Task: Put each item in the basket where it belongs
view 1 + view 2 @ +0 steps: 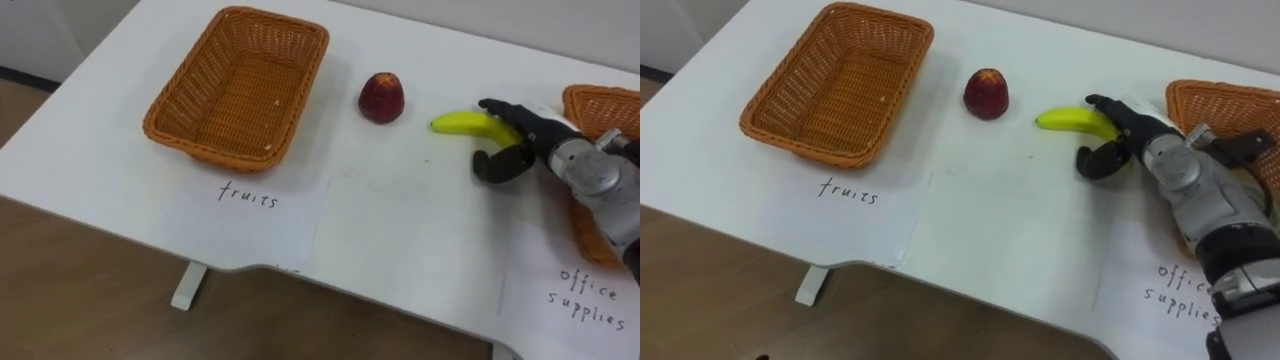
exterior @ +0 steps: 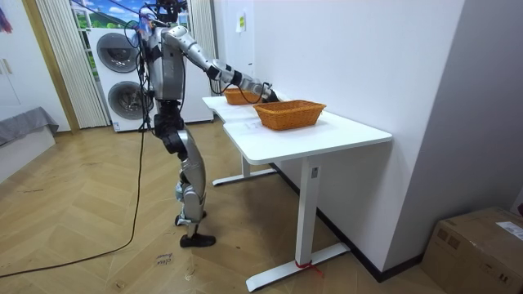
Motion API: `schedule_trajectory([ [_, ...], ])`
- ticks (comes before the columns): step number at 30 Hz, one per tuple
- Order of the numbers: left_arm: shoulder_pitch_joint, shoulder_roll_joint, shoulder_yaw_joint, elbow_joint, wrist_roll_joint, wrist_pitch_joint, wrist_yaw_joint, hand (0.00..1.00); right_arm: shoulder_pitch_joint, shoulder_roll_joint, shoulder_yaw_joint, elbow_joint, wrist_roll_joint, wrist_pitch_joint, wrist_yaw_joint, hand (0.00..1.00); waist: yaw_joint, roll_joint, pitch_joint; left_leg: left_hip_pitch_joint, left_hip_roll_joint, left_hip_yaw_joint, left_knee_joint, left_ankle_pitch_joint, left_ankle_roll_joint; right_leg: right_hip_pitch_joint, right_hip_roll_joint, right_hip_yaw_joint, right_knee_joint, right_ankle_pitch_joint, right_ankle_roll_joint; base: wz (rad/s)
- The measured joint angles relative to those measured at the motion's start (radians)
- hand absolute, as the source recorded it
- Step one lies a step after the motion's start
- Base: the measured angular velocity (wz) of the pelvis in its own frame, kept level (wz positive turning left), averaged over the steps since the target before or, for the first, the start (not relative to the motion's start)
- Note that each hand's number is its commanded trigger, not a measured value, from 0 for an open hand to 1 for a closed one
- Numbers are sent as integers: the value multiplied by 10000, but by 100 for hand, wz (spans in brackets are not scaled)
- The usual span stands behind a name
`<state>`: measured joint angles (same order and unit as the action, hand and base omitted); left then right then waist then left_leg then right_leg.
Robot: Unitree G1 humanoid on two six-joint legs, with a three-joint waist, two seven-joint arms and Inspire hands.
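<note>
left eye view: yellow banana point(image 1: 466, 123) on the white desk point(image 1: 400, 220), fingers of the right hand point(image 1: 525, 140) open around its right end; red apple point(image 1: 382, 97) between it and the empty fruit basket point(image 1: 240, 85). room view: robot stands at the desk. right eye view: arm overlaps the office basket point(image 1: 1212, 100).

The white table point(image 1: 400, 230) is lit brightly and evenly. Soft, short shadows are cast under the near rim of the basket point(image 1: 170, 118), around the base of the apple point(image 1: 381, 97) and beneath the banana point(image 1: 468, 123) and the right hand point(image 1: 520, 140). In the room view a dull sheen is seen on the wooden floor point(image 2: 98, 220), and shade is thrown under the table.
</note>
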<state>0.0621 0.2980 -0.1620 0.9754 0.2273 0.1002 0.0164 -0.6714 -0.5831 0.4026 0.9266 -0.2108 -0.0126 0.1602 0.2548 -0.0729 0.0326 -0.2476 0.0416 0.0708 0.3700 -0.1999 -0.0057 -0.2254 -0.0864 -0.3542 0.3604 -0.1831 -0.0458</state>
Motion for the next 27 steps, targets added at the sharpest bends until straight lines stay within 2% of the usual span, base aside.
schedule_trajectory([
  [7,20,3,1,0,1,2,-9,0,-429,-90,0,399,-358,188,-276,100,62,-5,1,150,-11,-30,-123,4,-9,148,5,-58,-88,-13,18,1],
  [11,-65,16,0,2,-1,-13,-8,0,-441,-147,0,398,-433,251,-528,100,188,-74,-38,243,-10,-25,-162,7,-14,217,21,-63,-165,-13,19,0],
  [15,-78,35,9,6,-6,-81,-50,0,-317,-176,-1,345,-432,339,-534,100,223,-71,-8,500,-29,-45,-343,3,-19,478,28,-87,-232,-48,75,2],
  [19,-93,36,10,7,-61,-90,-69,0,-193,-181,-3,29,-403,408,-301,100,152,-182,-47,537,-28,-53,-441,4,-20,558,61,-65,-391,-49,79,0],
  [27,-40,38,59,50,-182,-156,-96,0,91,-143,72,-477,-395,601,523,100,-224,-331,-67,1233,-23,-74,-716,1,-25,1398,160,-170,-889,1,157,2],
])
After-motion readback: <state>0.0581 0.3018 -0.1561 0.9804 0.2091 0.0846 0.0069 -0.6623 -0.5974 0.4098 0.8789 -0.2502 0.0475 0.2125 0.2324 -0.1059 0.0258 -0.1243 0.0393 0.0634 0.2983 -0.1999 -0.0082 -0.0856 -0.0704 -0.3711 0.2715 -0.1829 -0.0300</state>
